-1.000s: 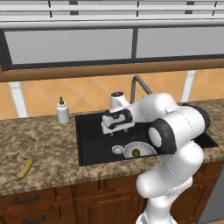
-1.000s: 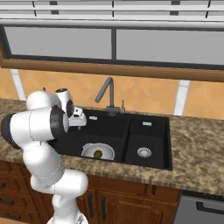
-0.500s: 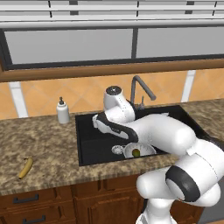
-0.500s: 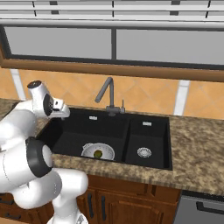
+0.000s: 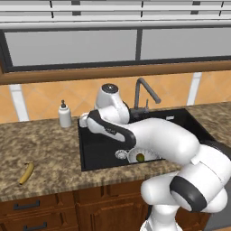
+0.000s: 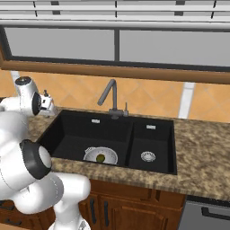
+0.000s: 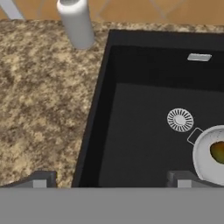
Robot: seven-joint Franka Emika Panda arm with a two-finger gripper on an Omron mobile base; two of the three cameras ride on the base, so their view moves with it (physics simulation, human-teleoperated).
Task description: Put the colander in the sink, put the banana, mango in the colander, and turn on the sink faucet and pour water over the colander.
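The small round shallow white-grey colander [image 6: 100, 156] sits on the floor of the large black rectangular sink [image 6: 72, 134], holding the roundish olive-green mango [image 6: 101, 157]. The slim curved yellow banana [image 5: 26, 173] lies on the speckled brown granite tabletop [image 5: 40, 153], well apart from the sink; the empty tool [image 7: 109, 177] hangs with fingers spread wide over the sink's left edge

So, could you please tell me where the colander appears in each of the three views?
Left base view: colander at the sink's front, lower centre, partly behind the arm.
Right base view: lower centre-left, front of the large basin.
Hand view: cut off at the right edge.
Shared landmark: the round silver drain beside it.
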